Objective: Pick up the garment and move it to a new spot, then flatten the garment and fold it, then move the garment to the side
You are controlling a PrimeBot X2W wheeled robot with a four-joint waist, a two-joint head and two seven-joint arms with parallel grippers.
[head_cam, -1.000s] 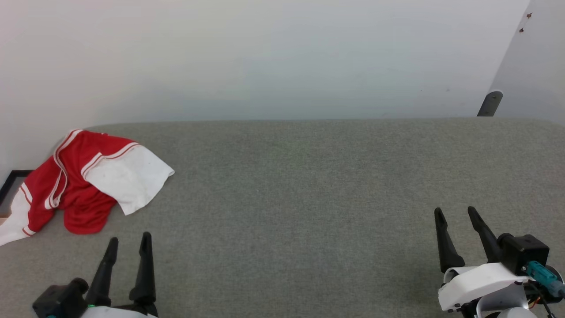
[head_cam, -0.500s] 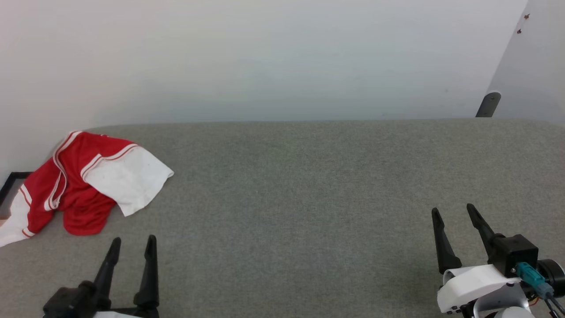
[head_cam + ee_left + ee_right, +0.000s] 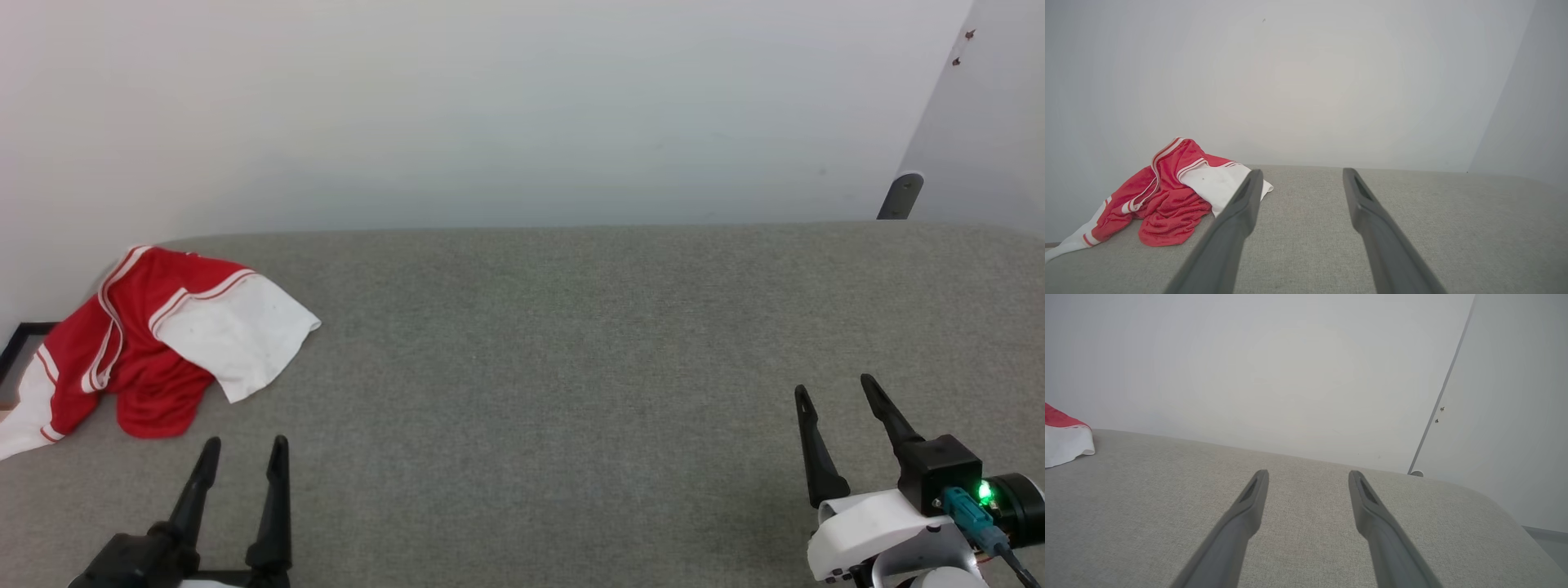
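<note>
The garment (image 3: 155,343), a red jersey with white sleeves and striped trim, lies crumpled at the far left of the grey cushioned surface (image 3: 555,343), by the wall. Its chest print is hidden in the folds. The left wrist view has the garment (image 3: 1167,196) ahead and to the left of the fingers. My left gripper (image 3: 245,446) stands open just in front of it, empty, apart from the cloth. My right gripper (image 3: 837,386) stands open at the lower right, empty. A white sleeve edge of the garment (image 3: 1063,443) peeks in at the right wrist view's left border.
A pale wall (image 3: 490,106) runs along the back of the surface. A dark frame (image 3: 20,339) shows at the left edge behind the garment. A grey door stop (image 3: 898,196) sits by the right wall. The wide grey surface stretches between the grippers.
Both grippers have tilted slightly but stayed almost in place in the head view, and the view has shifted a little. The garment has not moved.
</note>
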